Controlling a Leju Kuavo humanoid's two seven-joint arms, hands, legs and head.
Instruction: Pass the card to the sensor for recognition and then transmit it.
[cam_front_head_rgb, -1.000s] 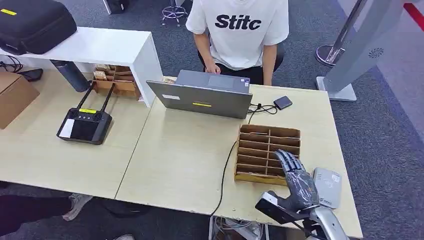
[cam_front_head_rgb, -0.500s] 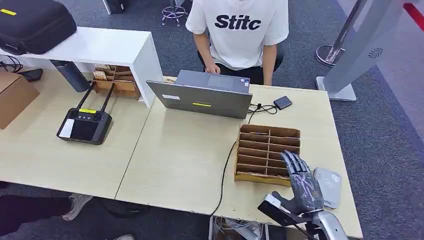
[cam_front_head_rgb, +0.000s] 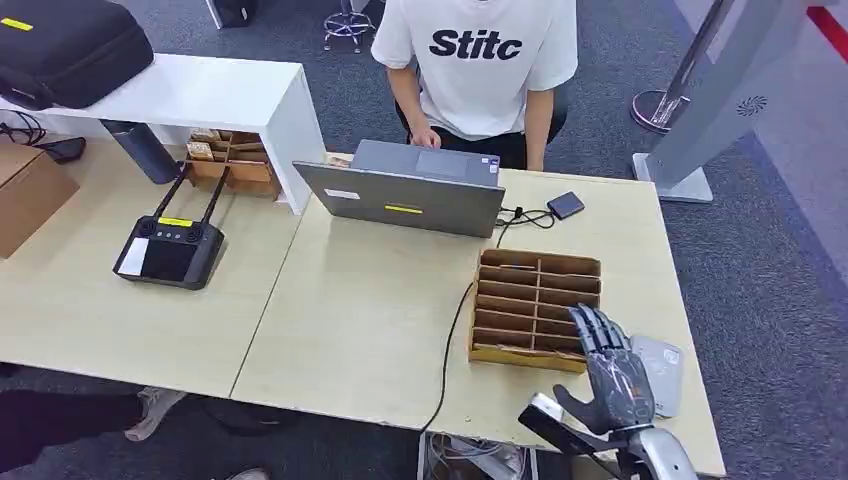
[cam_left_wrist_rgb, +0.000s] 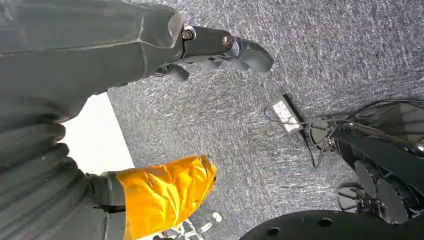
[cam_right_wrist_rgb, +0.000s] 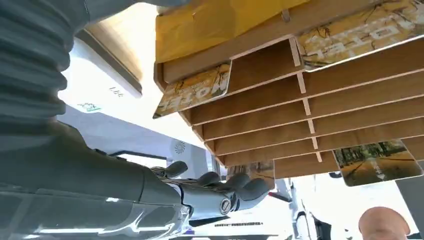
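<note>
A wooden card rack (cam_front_head_rgb: 536, 308) with many slots stands on the right part of the table (cam_front_head_rgb: 370, 310). The right wrist view shows printed cards in its slots (cam_right_wrist_rgb: 195, 90), one of them near the fingers (cam_right_wrist_rgb: 377, 162). A grey-white card sensor (cam_front_head_rgb: 668, 372) lies flat just right of the rack, by the table's near edge. My right hand (cam_front_head_rgb: 612, 368) hovers between the rack's near right corner and the sensor, fingers spread forward and holding nothing. My left hand (cam_left_wrist_rgb: 220, 47) hangs over the grey carpet, fingers loosely extended and empty.
An open laptop (cam_front_head_rgb: 400, 195) sits at the far side with a person (cam_front_head_rgb: 480, 60) seated behind it. A black cable (cam_front_head_rgb: 450, 340) runs along the rack's left side. A remote controller (cam_front_head_rgb: 168, 250), a white shelf (cam_front_head_rgb: 200, 95) and a cardboard box (cam_front_head_rgb: 25, 195) are at the left.
My right hand has drawn back from over the rack toward the table's near edge and slightly right, closer to the sensor. Nothing else has moved.
</note>
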